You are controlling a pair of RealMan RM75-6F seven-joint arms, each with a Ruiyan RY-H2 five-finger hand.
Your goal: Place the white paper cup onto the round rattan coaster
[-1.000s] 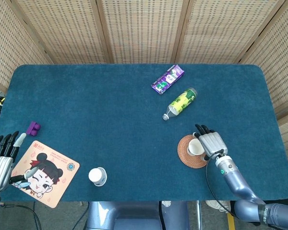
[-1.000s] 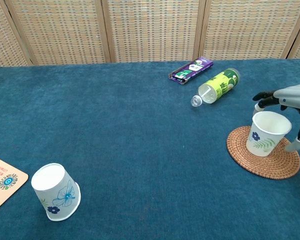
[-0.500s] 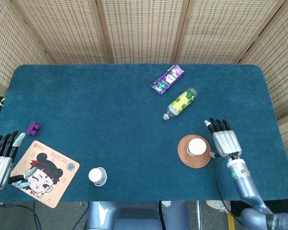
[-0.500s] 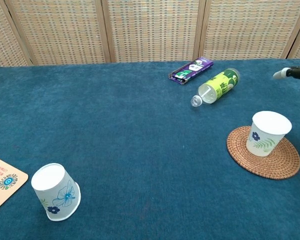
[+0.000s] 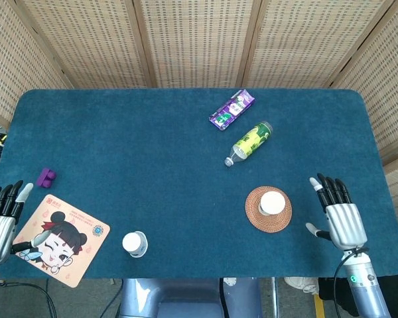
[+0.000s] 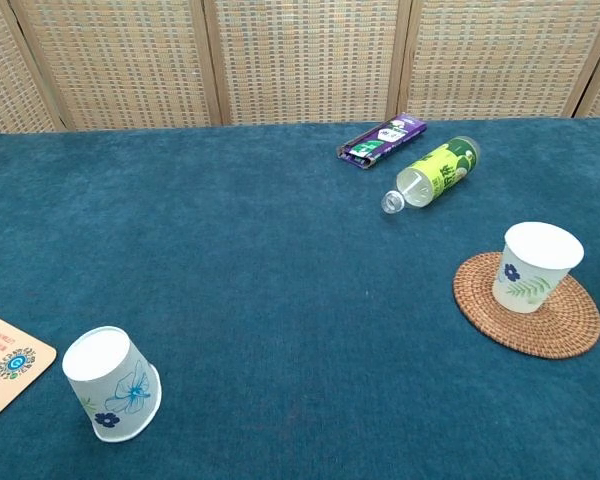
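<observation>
So the white paper cup (image 6: 537,265) is sitting upright, mouth up, on the round rattan coaster (image 6: 526,325), a bit toward the coaster's far side in the chest view but fully on it. Looks to me like the placing itself is done.

The key relation now: the cup lies to the left of the right robot hand (image 5: 338,215) in the head view, with a clear strip of blue surface (image 5: 152,152) between them, so not touching. That robot hand is flat, fingers spread and pointing toward the far edge, holding nothing. It's by far the nearer one; the left robot hand (image 5: 1,218) is way over at the other edge next to the cartoon mat (image 5: 60,238), also fingers apart and empty.

Cup's long axis is vertical, so if anything needed fixing it'd be a sideways reach from the right. My guess is nothing's needed.

Other stuff: 1 upside-down cup (image 6: 112,383) near the front, a green bottle (image 6: 432,172) lying on its side, and a purple packet (image 6: 382,138).
</observation>
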